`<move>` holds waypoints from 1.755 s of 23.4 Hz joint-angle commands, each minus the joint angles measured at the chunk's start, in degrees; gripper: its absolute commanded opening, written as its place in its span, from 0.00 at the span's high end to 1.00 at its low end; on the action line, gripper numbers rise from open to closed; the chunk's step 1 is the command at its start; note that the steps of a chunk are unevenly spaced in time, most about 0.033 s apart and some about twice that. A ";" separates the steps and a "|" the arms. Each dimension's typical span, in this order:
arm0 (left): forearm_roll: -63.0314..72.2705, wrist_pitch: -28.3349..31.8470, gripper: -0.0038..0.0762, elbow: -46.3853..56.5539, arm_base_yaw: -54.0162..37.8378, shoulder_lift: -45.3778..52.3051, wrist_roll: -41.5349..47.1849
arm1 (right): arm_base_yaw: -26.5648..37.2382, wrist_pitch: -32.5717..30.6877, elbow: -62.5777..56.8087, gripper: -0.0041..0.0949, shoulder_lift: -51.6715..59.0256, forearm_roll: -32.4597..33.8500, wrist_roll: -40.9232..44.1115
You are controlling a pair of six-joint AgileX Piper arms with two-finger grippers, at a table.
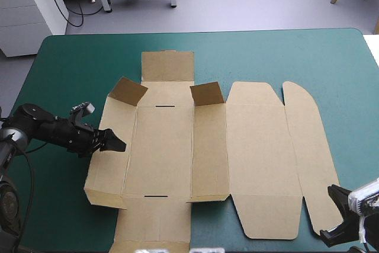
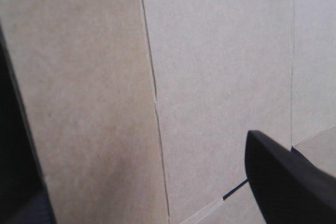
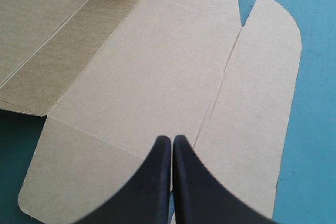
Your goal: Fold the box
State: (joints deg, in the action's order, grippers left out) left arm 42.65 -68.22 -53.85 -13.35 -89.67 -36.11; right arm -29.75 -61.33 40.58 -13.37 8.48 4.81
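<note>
The brown box [image 1: 207, 146] lies spread in the middle of the teal-green table as a cut sheet. Its left wall panel [image 1: 109, 152] tilts up a little, and two small far flaps [image 1: 207, 94] stand raised. The rounded lid flap [image 3: 262, 77] lies flat on the right. My left gripper [image 1: 113, 143] is at the left wall panel, open, with brown board [image 2: 210, 66] filling the space ahead of its fingers [image 2: 283, 182]. Off the box's near right corner, my right gripper [image 1: 339, 201] is shut and empty, its tip [image 3: 172, 141] pointing over the lid panels.
Teal-green cover [image 1: 349, 69] shows to the right of the box and along the far side. The box's near flap [image 1: 151, 223] reaches the table's near edge. My right gripper sits close to the near right corner of the table.
</note>
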 commanded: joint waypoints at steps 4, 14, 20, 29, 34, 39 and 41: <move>2.51 -2.40 0.28 -1.14 0.05 1.88 2.91 | 0.44 4.24 1.16 0.96 -0.69 1.26 -0.14; -0.30 -2.54 0.57 -1.14 4.39 1.88 3.13 | 0.44 4.48 1.16 0.96 -0.69 1.26 -0.14; 1.44 -0.28 0.80 -1.72 7.37 1.88 3.13 | 0.44 4.37 1.16 0.96 -0.69 1.26 -0.14; -2.92 2.53 0.96 -2.33 7.51 1.88 2.91 | 0.44 4.37 1.16 0.96 -0.69 1.26 -0.14; -19.42 1.39 0.96 -10.34 12.45 1.88 5.24 | 0.44 4.48 1.16 0.96 -0.69 1.26 -0.14; -34.95 2.67 0.96 -19.27 20.23 1.88 5.92 | 0.44 4.48 1.16 0.96 -0.69 1.26 -0.14; -41.90 2.53 0.96 -22.23 24.15 1.84 5.64 | 0.44 4.48 1.16 0.96 -0.69 1.26 -0.14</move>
State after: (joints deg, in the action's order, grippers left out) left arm 9.86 -66.03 -70.55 6.15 -89.77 -29.65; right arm -29.75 -60.80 40.58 -13.37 8.77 4.81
